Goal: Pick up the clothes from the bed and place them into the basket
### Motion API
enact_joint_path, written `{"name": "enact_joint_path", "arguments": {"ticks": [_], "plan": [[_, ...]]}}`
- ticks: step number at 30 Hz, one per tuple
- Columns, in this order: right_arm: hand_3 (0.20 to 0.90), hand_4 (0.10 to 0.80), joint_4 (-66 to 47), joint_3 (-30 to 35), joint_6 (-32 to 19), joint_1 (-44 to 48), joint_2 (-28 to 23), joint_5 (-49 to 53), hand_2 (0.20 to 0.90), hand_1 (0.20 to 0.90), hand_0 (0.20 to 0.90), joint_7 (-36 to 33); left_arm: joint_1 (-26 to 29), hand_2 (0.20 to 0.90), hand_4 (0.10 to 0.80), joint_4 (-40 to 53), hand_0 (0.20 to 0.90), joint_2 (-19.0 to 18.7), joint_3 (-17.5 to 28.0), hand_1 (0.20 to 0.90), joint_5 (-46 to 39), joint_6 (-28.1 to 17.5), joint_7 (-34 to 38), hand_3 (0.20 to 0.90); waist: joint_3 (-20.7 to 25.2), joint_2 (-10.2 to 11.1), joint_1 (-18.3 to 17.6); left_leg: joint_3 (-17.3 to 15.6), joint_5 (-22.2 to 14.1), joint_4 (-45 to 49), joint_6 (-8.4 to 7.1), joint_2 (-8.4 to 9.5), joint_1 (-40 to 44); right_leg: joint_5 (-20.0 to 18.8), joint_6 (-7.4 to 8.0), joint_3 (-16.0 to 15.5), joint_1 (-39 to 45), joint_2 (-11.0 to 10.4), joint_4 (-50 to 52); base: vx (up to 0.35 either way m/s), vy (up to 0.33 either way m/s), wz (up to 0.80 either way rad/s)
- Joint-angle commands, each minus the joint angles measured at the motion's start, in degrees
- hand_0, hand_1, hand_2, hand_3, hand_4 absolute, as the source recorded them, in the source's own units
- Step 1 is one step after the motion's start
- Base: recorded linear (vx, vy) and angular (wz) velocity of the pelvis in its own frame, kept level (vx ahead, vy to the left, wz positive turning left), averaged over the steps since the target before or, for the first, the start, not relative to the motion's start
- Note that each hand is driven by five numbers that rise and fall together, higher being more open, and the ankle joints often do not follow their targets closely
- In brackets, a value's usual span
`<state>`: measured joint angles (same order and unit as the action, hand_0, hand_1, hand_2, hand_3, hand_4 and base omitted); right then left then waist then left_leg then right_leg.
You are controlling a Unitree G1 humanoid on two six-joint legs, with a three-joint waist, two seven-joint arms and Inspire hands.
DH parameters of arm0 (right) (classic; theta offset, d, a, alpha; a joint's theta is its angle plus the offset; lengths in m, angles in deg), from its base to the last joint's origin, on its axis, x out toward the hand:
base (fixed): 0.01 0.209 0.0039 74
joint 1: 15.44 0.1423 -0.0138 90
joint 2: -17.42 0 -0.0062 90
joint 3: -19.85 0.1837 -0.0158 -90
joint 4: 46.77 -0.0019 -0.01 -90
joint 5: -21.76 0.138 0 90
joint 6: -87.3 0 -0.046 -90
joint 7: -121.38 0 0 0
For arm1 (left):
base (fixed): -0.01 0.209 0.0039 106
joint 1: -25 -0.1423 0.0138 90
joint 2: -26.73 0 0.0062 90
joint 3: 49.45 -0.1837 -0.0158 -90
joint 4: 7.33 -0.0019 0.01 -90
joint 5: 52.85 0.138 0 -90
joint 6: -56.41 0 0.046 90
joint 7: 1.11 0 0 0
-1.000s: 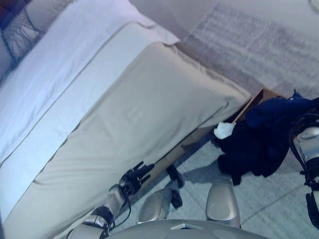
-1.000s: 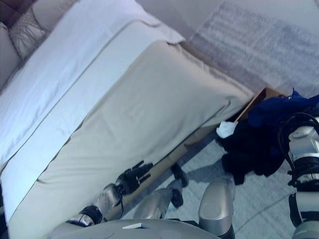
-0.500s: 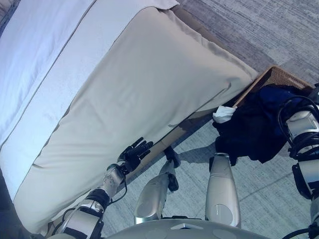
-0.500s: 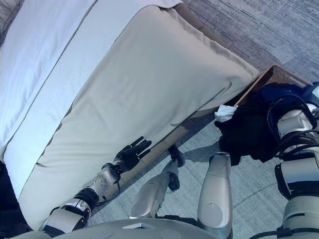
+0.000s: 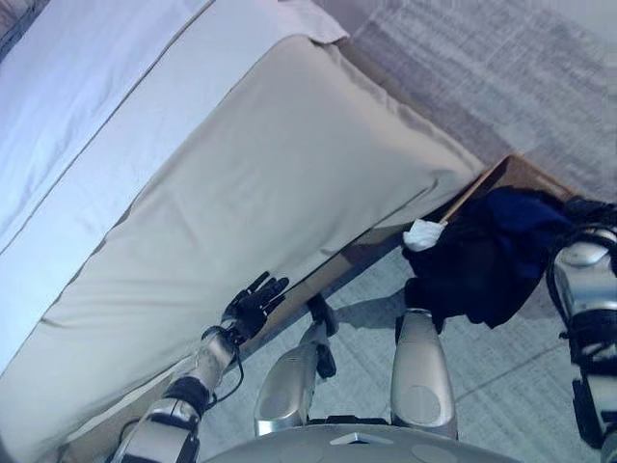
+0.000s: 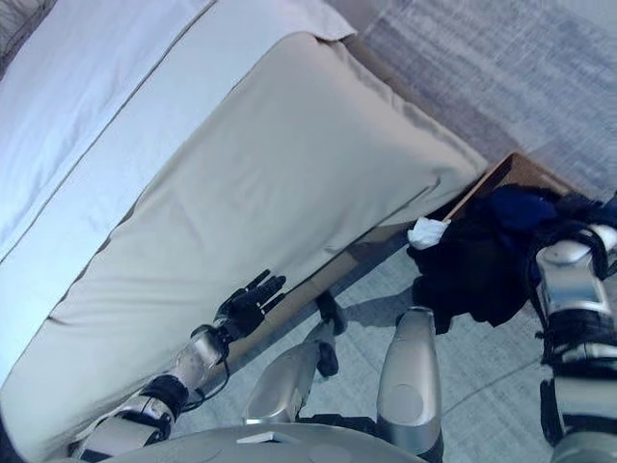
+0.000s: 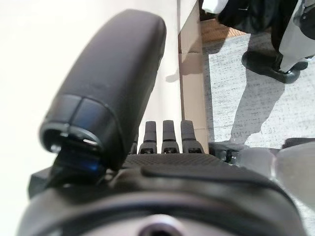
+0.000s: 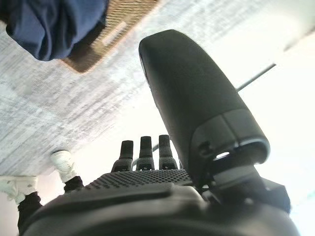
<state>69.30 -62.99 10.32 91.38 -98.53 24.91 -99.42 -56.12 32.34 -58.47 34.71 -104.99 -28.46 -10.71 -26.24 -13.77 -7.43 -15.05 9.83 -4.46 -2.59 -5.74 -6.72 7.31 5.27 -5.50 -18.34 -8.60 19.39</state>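
Note:
A heap of dark blue and black clothes (image 5: pixel 492 256) lies in and over a brown wicker basket (image 5: pixel 516 174) on the floor by the bed's corner. A small white cloth (image 5: pixel 421 234) lies at the heap's edge. The bed (image 5: pixel 289 183) has a beige cover and a white sheet. My left hand (image 5: pixel 253 307) is open and empty, with straight fingers beside the bed's side, low down. My right hand (image 8: pixel 147 191) is open and empty in the right wrist view, near the basket (image 8: pixel 115 29) and a blue cloth (image 8: pixel 54 22).
Grey carpet (image 5: pixel 501 386) covers the floor around the basket. The bed's wooden base (image 7: pixel 189 73) runs along the floor by my left hand. A person's white shoes (image 8: pixel 61 161) stand on the floor in the right wrist view.
The whole picture has shifted, so the camera has moved. My left hand stays open by the bed's side. The heap in the basket looks the same.

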Motion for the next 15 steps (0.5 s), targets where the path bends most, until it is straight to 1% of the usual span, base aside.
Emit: {"name": "enact_joint_path", "arguments": {"ticks": [1, 2, 3, 5, 6, 7, 9, 10, 11, 12, 13, 14, 15], "plan": [[0.900, 0.800, -6.1, 2.1, -5.7, -3.9, 1.6, -2.7, 0.900, 0.900, 0.900, -1.6, -4.3, 0.900, 0.800, -3.3, 0.900, -2.1, 2.2, 0.900, 2.9, -0.7, 0.7, 0.900, 8.1, 8.7, -0.3, 0.5, -10.8, 4.2, -1.34, 1.75, 5.7, -3.9, -3.95, -5.7, 10.6, 4.0, -14.0, 0.201, 0.109, 0.00], [0.900, 0.800, -7.2, 2.8, -6.4, -6.0, 2.8, -3.2, 0.900, 0.900, 0.900, -0.2, -5.4, 0.900, 0.800, -4.2, 0.900, -1.8, 3.1, 0.900, 4.1, -0.8, 1.2, 0.900, 9.9, 10.1, 0.1, 0.4, -11.0, 4.1, -1.16, 1.78, 6.7, -4.3, -3.68, -5.8, 12.5, 3.9, -15.0, 0.178, 0.110, 0.01], [0.900, 0.800, -7.5, 3.0, -6.6, -6.6, 3.2, -3.4, 0.900, 0.900, 0.900, 0.5, -5.8, 0.900, 0.800, -4.5, 0.900, -1.8, 3.2, 0.900, 4.4, -0.8, 1.3, 0.900, 10.4, 10.6, 0.2, 0.3, -11.1, 4.0, -1.10, 1.80, 7.0, -4.5, -3.56, -5.9, 13.1, 3.9, -15.4, 0.194, 0.122, 0.01], [0.900, 0.800, -7.7, 2.7, -7.1, -9.1, 5.0, -2.9, 0.900, 0.900, 0.900, 3.6, -6.9, 0.900, 0.800, -5.6, 0.900, -1.7, 3.9, 0.900, 5.9, -1.0, 2.1, 0.900, 13.0, 12.4, 0.7, -0.1, -11.3, 3.2, -0.77, 1.87, 8.8, -5.2, -3.06, -6.1, 15.8, 4.1, -17.3, 0.149, 0.093, 0.04], [0.900, 0.800, -7.7, 2.7, -7.2, -9.2, 5.0, -2.8, 0.900, 0.900, 0.900, 3.8, -7.0, 0.900, 0.800, -5.6, 0.900, -1.7, 3.9, 0.900, 5.9, -1.0, 2.1, 0.900, 13.0, 12.5, 0.8, -0.1, -11.4, 3.1, -0.75, 1.88, 8.9, -5.3, -3.04, -6.1, 15.9, 4.1, -17.4, 0.148, 0.118, 0.13], [0.900, 0.800, -6.4, 2.0, -8.3, -10.4, 6.3, -1.3, 0.900, 0.900, 0.900, 6.8, -7.4, 0.900, 0.800, -6.5, 0.900, -1.5, 4.1, 0.900, 6.8, -1.2, 2.6, 0.900, 14.6, 13.2, 1.1, -0.2, -11.5, 2.6, -0.58, 2.00, 9.9, -5.7, -2.73, -6.1, 17.5, 4.1, -18.6, 0.118, 0.109, 0.11], [0.900, 0.800, -5.2, 1.2, -9.2, -11.4, 7.9, 2.1, 0.900, 0.900, 0.900, 10.6, -7.6, 0.900, 0.800, -7.5, 0.900, -1.4, 4.2, 0.900, 9.3, -1.9, 3.2, 0.900, 15.9, 13.6, 1.4, -0.2, -11.6, 1.9, -0.45, 2.13, 11.0, -6.2, -2.47, -6.1, 18.8, 4.2, -19.8, 0.120, 0.145, 0.07], [0.900, 0.800, -3.7, 0.2, -10.3, -11.9, 9.5, 5.7, 0.900, 0.900, 0.900, 13.6, -7.7, 0.900, 0.800, -8.3, 0.900, -1.5, 3.7, 0.900, 14.0, -3.2, 4.1, 0.900, 16.7, 13.9, 1.7, -0.2, -11.5, 1.3, -0.44, 2.18, 11.7, -6.6, -2.32, -6.1, 19.7, 4.2, -20.6, 0.073, 0.142, 0.11], [0.900, 0.800, -2.7, -0.4, -11.1, -12.2, 10.4, 7.9, 0.900, 0.900, 0.900, 15.4, -7.7, 0.900, 0.800, -8.7, 0.900, -1.6, 3.2, 0.900, 16.4, -3.9, 4.8, 0.900, 17.1, 14.1, 1.9, -0.2, -11.5, 1.0, -0.40, 2.27, 12.1, -6.8, -2.22, -6.1, 20.1, 4.2, -21.0, 0.077, 0.185, 0.14], [0.900, 0.800, 0.7, -2.5, -11.9, -13.0, 14.3, 15.2, 0.900, 0.900, 0.900, 20.1, -7.6, 0.900, 0.800, -9.9, 0.900, -2.4, 1.1, 0.900, 23.8, -5.4, 5.8, 0.900, 18.3, 14.5, 2.3, -0.1, -11.6, 0.2, -0.14, 2.53, 13.2, -7.4, -1.86, -6.3, 21.4, 4.2, -21.9, 0.061, 0.164, 0.13], [0.900, 0.800, 2.3, -3.2, -12.1, -13.3, 15.6, 16.8, 0.900, 0.900, 0.900, 21.4, -7.5, 0.900, 0.800, -10.5, 0.900, -2.8, 0.3, 0.900, 26.3, -5.8, 6.0, 0.900, 18.7, 14.5, 2.5, -0.2, -11.7, 0.0, 0.00, 2.61, 13.6, -7.4, -1.73, -6.4, 21.7, 4.2, -22.1, 0.060, 0.141, 0.07], [0.900, 0.800, 3.0, -3.4, -12.5, -13.3, 16.0, 16.8, 0.900, 0.900, 0.900, 21.7, -7.4, 0.900, 0.800, -10.7, 0.900, -2.9, 0.1, 0.900, 26.8, -5.9, 6.1, 0.900, 18.9, 14.6, 2.5, -0.2, -11.8, 0.0, 0.05, 2.63, 13.7, -7.5, -1.68, -6.4, 21.9, 4.2, -22.1, 0.032, 0.112, 0.08], [0.900, 0.800, 5.6, -4.7, -13.3, -13.4, 17.4, 17.8, 0.900, 0.900, 0.900, 23.6, -7.0, 0.900, 0.800, -11.3, 0.900, -3.3, -1.0, 0.900, 29.1, -6.1, 6.2, 0.900, 19.4, 14.6, 2.7, -0.3, -12.0, -0.1, 0.28, 2.68, 14.1, -7.4, -1.56, -6.5, 22.4, 4.2, -22.1, 0.045, 0.119, 0.17]]}}
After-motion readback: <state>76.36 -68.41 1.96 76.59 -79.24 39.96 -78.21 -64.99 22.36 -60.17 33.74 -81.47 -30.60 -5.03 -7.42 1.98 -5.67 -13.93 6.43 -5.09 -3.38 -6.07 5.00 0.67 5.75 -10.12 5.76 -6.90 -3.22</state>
